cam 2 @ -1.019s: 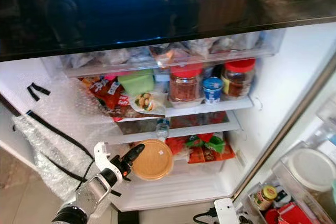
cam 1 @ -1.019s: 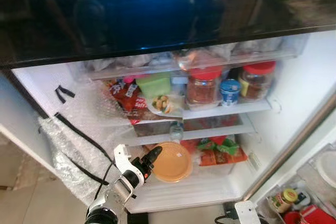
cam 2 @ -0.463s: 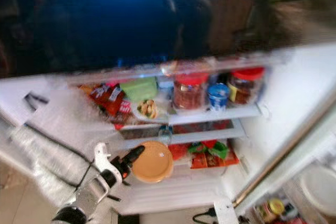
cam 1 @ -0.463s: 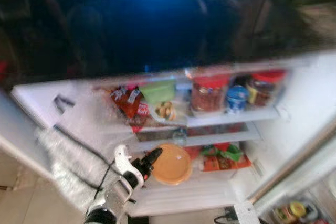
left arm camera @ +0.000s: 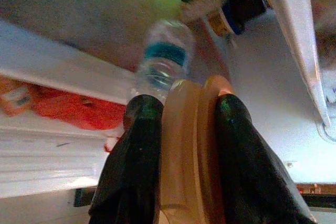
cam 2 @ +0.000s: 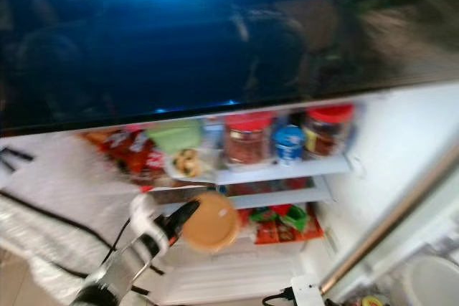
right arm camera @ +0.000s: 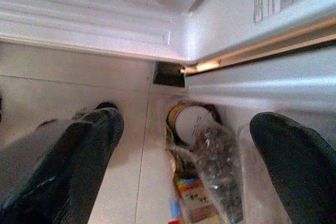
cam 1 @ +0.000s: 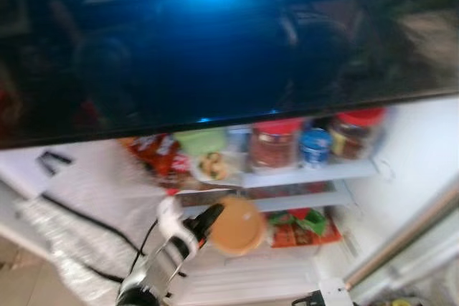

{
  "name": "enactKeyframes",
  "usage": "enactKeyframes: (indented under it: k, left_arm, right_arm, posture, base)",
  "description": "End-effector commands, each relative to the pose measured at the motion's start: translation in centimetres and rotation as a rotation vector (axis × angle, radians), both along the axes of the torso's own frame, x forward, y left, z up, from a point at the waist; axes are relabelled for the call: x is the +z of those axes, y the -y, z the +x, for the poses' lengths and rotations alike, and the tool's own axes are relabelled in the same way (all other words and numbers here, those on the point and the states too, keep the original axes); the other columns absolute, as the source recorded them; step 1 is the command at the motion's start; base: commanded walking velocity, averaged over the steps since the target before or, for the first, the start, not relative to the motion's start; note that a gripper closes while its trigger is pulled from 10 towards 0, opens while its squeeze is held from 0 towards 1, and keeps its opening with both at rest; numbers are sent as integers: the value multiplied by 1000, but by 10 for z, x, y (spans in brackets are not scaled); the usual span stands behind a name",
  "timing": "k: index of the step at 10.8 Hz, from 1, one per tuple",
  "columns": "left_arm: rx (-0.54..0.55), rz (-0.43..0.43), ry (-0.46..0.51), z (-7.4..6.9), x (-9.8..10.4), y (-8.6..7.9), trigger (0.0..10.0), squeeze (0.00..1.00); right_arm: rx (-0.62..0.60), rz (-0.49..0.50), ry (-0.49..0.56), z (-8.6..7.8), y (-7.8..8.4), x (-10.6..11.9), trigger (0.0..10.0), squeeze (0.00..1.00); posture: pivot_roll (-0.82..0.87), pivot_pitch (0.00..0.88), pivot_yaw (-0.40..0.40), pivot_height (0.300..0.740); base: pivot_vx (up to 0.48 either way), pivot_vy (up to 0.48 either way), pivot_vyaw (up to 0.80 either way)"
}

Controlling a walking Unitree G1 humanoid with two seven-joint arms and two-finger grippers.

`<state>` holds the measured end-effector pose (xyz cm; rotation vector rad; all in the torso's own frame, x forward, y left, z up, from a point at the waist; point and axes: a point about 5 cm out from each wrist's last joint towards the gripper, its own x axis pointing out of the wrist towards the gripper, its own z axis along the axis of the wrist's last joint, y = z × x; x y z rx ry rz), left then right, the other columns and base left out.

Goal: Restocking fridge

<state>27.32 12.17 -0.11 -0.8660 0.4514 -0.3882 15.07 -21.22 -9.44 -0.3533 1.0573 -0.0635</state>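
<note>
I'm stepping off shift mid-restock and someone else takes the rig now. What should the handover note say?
Left gripper: shut on the orange lidded container, held on edge in front of the fridge's lower shelf.
Right gripper: open, hanging idle low beside the fridge door.
Upper shelf already holds two red-lidded jars, a blue-lidded tub and a green box; a water bottle stands just beyond the container.
Left to do: set the container inside and release it.
</note>
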Motion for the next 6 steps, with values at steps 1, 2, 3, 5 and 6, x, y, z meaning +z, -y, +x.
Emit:
enactKeyframes:
  k: [1, 2, 3, 5, 6]
  left_arm:
    - [-3, -2, 4, 0, 1, -2, 10000, 0]
    - [5, -13, 4, -2, 0, -3, 10000, 0]
    - [17, -24, 2, -5, -2, -4, 10000, 0]
    - [42, -33, -13, -9, -6, -8, 10000, 0]
    - [40, -35, -23, -14, -9, -8, 10000, 0]
  right_arm:
    - [4, 4, 14, 3, -3, 1, 10000, 0]
    - [4, 5, 15, 3, -3, 1, 10000, 0]
    - [2, 7, 16, 3, -3, 1, 10000, 0]
    - [-8, 18, 28, 3, -3, 1, 10000, 0]
    - [-16, 29, 41, 3, -4, 1, 10000, 0]
  posture:
    - [-88, 0, 74, 740]
    - [-88, 0, 74, 740]
    - [-89, 0, 75, 740]
    - [-91, 0, 73, 740]
    - [-96, 0, 75, 740]
  base:
    - [0, 0, 0]
    - [0, 0, 0]
    - [0, 0, 0]
    - [0, 0, 0]
    - [0, 0, 0]
